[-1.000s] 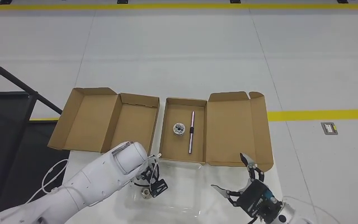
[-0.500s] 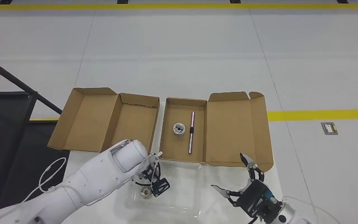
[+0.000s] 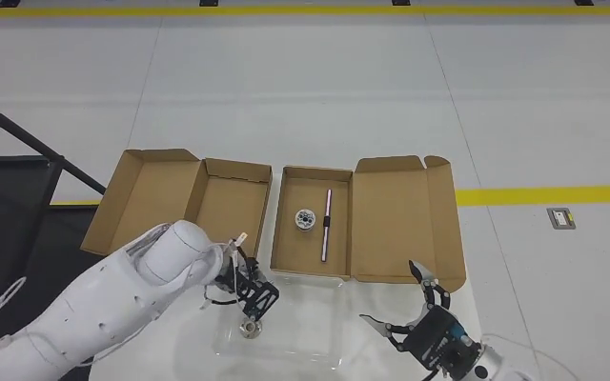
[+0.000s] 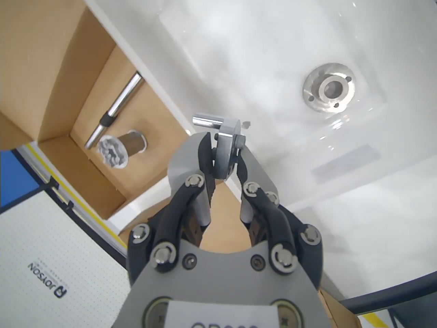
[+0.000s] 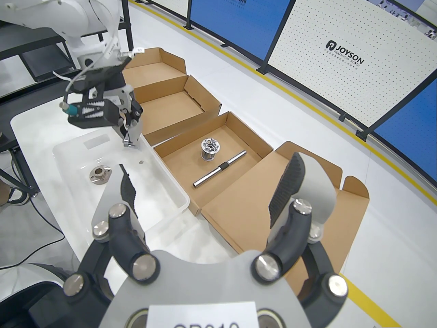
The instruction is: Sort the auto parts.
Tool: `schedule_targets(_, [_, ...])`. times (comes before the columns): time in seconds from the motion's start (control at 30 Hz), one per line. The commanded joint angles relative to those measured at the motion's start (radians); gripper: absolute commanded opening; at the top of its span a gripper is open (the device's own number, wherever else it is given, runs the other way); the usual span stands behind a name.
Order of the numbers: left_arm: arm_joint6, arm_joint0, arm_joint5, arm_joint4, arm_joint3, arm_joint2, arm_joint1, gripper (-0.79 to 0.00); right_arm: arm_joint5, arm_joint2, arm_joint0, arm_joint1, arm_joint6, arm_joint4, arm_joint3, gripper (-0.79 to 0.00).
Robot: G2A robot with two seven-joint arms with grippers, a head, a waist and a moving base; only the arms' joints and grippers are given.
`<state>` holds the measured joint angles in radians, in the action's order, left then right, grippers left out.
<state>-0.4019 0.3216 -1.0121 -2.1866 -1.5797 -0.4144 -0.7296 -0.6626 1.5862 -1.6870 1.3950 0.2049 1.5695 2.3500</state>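
My left gripper (image 4: 223, 151), clamped on a metal part (image 4: 228, 129), rises off the tray (image 4: 273, 35) toward eleven o'clock, likely box-bound; right gripper (image 5: 210, 163) stays spread.

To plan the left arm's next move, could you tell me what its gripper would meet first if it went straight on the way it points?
Probably the white tray: the left gripper, shut on a small metal part, points down at its floor near the wall beside the cardboard box, though depth is unclear.
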Motion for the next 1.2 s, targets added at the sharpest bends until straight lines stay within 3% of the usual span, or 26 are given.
schedule_targets(0.0, [0.020, 0.052, 0.016, 0.064, -0.030, -0.088, 0.055, -0.785, 0.000, 0.000, 0.000, 0.000, 0.000, 0.000, 0.000, 0.000])
schedule_targets(0.07, [0.035, 0.122, 0.078, 0.151, -0.042, -0.184, 0.106, -0.785, 0.000, 0.000, 0.000, 0.000, 0.000, 0.000, 0.000, 0.000])
schedule_targets(0.1, [0.034, 0.136, 0.089, 0.165, -0.046, -0.199, 0.114, -0.785, 0.000, 0.000, 0.000, 0.000, 0.000, 0.000, 0.000, 0.000])
schedule_targets(0.43, [0.034, 0.136, 0.089, 0.165, -0.046, -0.199, 0.114, -0.785, 0.000, 0.000, 0.000, 0.000, 0.000, 0.000, 0.000, 0.000])
schedule_targets(0.5, [0.042, 0.154, 0.115, 0.224, -0.003, -0.209, 0.111, -0.785, 0.000, 0.000, 0.000, 0.000, 0.000, 0.000, 0.000, 0.000])
schedule_targets(0.8, [0.339, 0.175, 0.243, 0.664, 0.325, -0.299, 0.061, -0.785, 0.000, 0.000, 0.000, 0.000, 0.000, 0.000, 0.000, 0.000])
schedule_targets(1.03, [0.313, 0.144, 0.364, 0.798, 0.470, -0.306, 0.009, -0.785, 0.000, 0.000, 0.000, 0.000, 0.000, 0.000, 0.000, 0.000])
schedule_targets(1.17, [0.324, 0.109, 0.420, 0.818, 0.545, -0.267, -0.040, -0.785, 0.000, 0.000, 0.000, 0.000, 0.000, 0.000, 0.000, 0.000])
